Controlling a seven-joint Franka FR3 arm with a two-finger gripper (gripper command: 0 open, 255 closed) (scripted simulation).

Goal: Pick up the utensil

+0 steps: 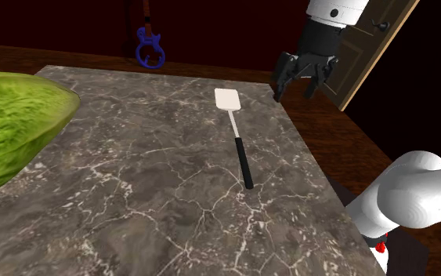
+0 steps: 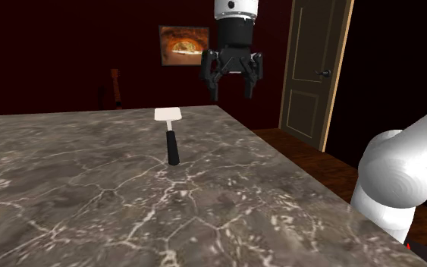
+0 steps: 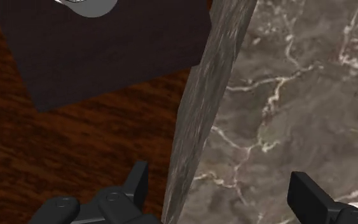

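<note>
A: Utensil, position?
B: A spatula [image 1: 242,157] was noted lying flat on the marbled worktop [image 1: 132,188]. Its white blade was turned toward the far end and its black handle toward the near end. It was placed close to the worktop's right-hand edge in the shoulder view. Nothing was seen touching it.

A: Tool, state?
B: The tool [image 1: 294,90] was recorded in the air with its fingers spread and nothing between them. In the shoulder view it was logged up and to the right of the blade, over the worktop's edge and apart from the spatula. The same was observed in the second exterior view, where it was raised well above the surface.

A: Wrist view?
B: The worktop's edge was seen running between the two fingers [image 3: 136,184]. The dark wood floor [image 3: 56,146] and the dark box of the stand [image 3: 107,51] were noted on one side, marbled surface on the other.

A: Surroundings?
B: A lettuce [image 1: 11,125] was recorded at the shoulder view's left, well apart from the spatula. A blue guitar [image 1: 150,49] was noted beyond the far edge. A panelled door [image 2: 310,68] and a framed painting [image 2: 183,45] were logged behind the tool.
</note>
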